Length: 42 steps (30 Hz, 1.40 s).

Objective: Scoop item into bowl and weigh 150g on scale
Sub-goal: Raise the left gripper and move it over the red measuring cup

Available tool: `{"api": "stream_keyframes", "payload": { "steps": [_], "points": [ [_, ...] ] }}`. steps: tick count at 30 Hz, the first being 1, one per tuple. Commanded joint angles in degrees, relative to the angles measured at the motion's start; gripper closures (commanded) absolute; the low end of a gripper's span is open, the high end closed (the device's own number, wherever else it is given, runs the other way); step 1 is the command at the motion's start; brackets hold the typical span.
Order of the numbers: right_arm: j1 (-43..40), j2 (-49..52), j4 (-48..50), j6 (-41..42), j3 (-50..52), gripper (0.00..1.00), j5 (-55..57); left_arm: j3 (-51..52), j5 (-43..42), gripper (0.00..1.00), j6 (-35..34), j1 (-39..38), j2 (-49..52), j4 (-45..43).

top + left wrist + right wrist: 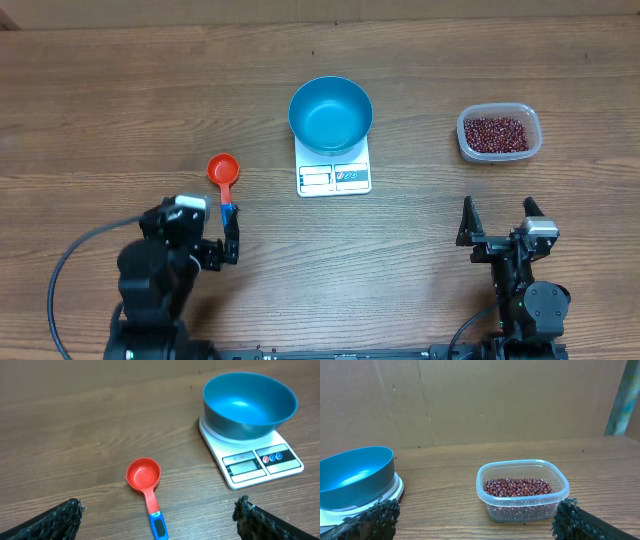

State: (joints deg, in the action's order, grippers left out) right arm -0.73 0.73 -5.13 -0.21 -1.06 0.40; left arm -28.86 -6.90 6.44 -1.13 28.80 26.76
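Wood table (120,100) under everything. My L gripper (159,510) & R gripper (497,205): jaws spread wide, nothing held. Blue bowl (330,113) sits empty atop the scale (334,178), centre. Clear tub (499,106) off to the right, straight ahead of R jaws. Red scoop (224,175) lies just ahead of L jaws, blue handle twd me. Beans (496,132) heaped in the tub.

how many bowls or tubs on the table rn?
2. The blue bowl sits on the white scale at centre; the clear tub of beans stands to the right. None seem hidden.
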Motion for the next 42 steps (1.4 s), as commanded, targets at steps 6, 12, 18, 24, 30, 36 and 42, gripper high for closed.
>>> {"api": "stream_keyframes", "payload": {
  "steps": [6, 12, 18, 24, 30, 36, 42],
  "points": [
    [-0.2, -0.6, 0.3, -0.3, 0.6, 0.00, 0.1, -6.5, -0.7, 0.00, 1.4, -0.4, 12.1, 1.7],
    [-0.2, -0.6, 0.3, -0.3, 0.6, 0.00, 0.2, -9.6, -0.7, 0.00, 1.4, -0.4, 20.0, 2.4],
    [-0.2, -0.6, 0.3, -0.3, 0.6, 0.00, 0.2, -12.0, -0.7, 0.00, 1.8, -0.4, 26.2, 3.1],
    [-0.2, -0.6, 0.3, -0.3, 0.6, 0.00, 0.1, -14.4, -0.7, 0.00, 2.0, -0.4, 31.0, 4.7],
    [-0.2, -0.6, 0.3, -0.3, 0.6, 0.00, 0.1, -15.4, -0.7, 0.00, 2.2, -0.4, 33.4, 5.2],
    [-0.2, -0.6, 0.3, -0.3, 0.6, 0.00, 0.2, -16.0, -0.7, 0.01, 2.4, -0.4, 34.1, 6.0],
    [-0.2, -0.6, 0.3, -0.3, 0.6, 0.00, 0.1, -16.1, -0.7, 0.00, 2.4, -0.4, 34.2, 6.0]
  ]
}}
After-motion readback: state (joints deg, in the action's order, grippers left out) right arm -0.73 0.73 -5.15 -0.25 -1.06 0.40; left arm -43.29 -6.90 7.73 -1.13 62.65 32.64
